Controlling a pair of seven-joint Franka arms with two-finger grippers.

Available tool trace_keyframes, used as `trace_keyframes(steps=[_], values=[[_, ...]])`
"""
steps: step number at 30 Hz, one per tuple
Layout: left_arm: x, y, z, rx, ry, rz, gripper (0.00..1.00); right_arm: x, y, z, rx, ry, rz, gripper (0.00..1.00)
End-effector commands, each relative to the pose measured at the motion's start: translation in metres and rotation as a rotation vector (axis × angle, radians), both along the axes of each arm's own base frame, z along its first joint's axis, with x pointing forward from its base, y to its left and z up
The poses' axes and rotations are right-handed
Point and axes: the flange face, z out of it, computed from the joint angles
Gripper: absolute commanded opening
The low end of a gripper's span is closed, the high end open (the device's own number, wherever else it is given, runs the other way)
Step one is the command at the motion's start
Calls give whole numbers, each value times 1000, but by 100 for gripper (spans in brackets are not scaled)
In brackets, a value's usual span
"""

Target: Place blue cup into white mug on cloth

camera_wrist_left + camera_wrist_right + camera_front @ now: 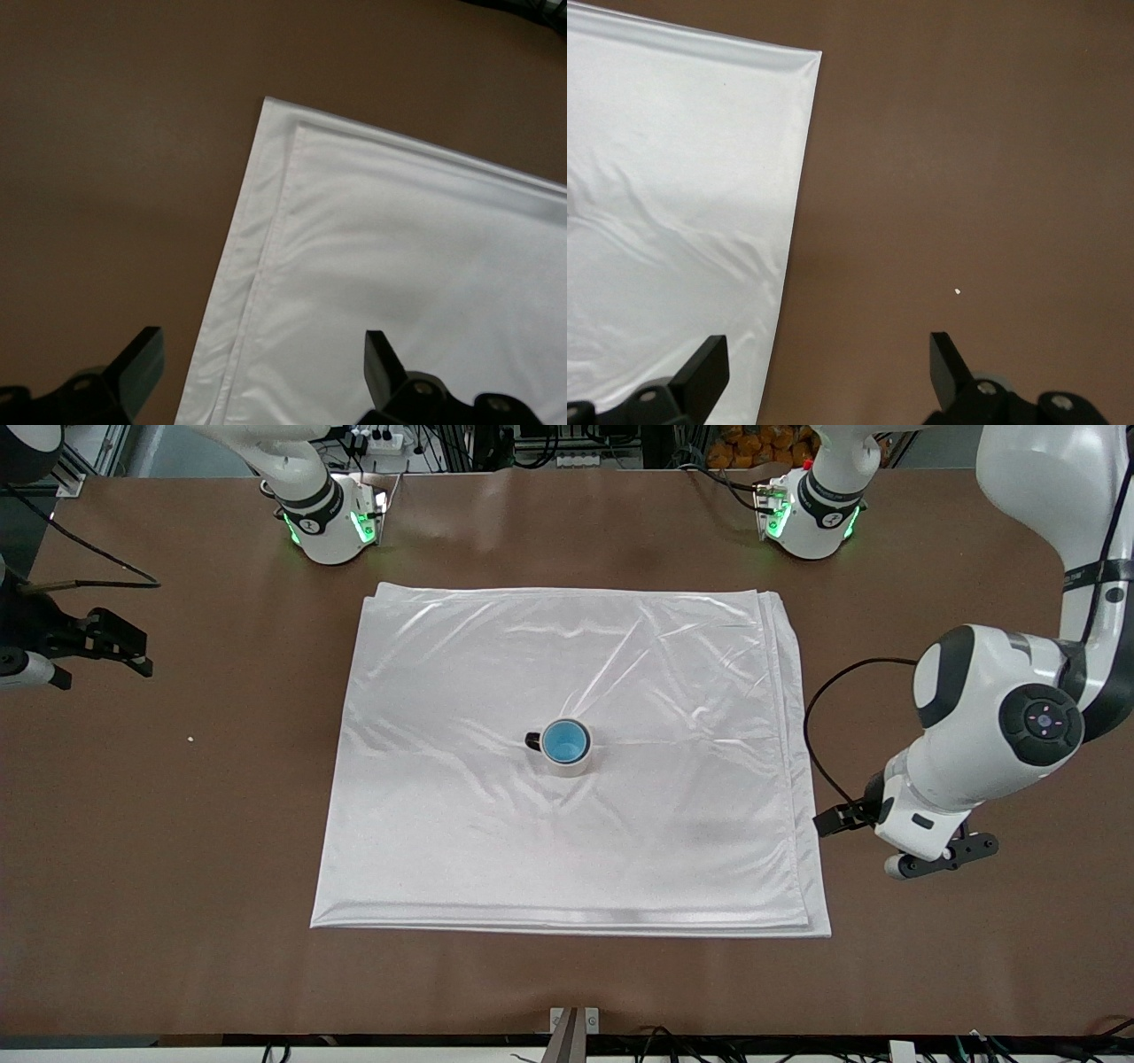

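The blue cup sits upright inside the white mug, whose black handle points toward the right arm's end of the table. The mug stands near the middle of the white cloth. My left gripper is open and empty over the cloth's edge at the left arm's end, near the corner closest to the front camera. In the left wrist view, the gripper hangs over the cloth's hem. My right gripper is open and empty over bare table off the cloth's other end. The right wrist view shows the cloth's edge.
The brown table surrounds the cloth on all sides. A tiny white crumb lies on the table between the right gripper and the cloth, and also shows in the right wrist view. A black cable loops from the left wrist.
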Motion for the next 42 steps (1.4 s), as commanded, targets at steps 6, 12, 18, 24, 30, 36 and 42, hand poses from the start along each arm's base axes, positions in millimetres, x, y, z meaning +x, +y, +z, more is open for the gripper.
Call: trace_keyframes(steps=[6,12,18,24,30,36,42], values=[[-18,17,26,2,31,-68,100,1,0,3,0,-7,-15,100],[-27,15,27,11,41,-73,100,1,0,3,1,-7,-15,100],[-29,15,30,14,44,-75,100,1,0,3,1,-7,-15,100],[-29,15,30,13,49,-72,100,1,-1,3,3,-7,-18,100],[-29,15,30,13,49,-74,100,6,-6,-5,14,-2,-28,100],[-29,17,29,13,51,-71,100,7,-5,-5,14,-3,-26,100],[-29,17,31,13,48,-71,100,6,-3,-4,13,-3,-23,100]])
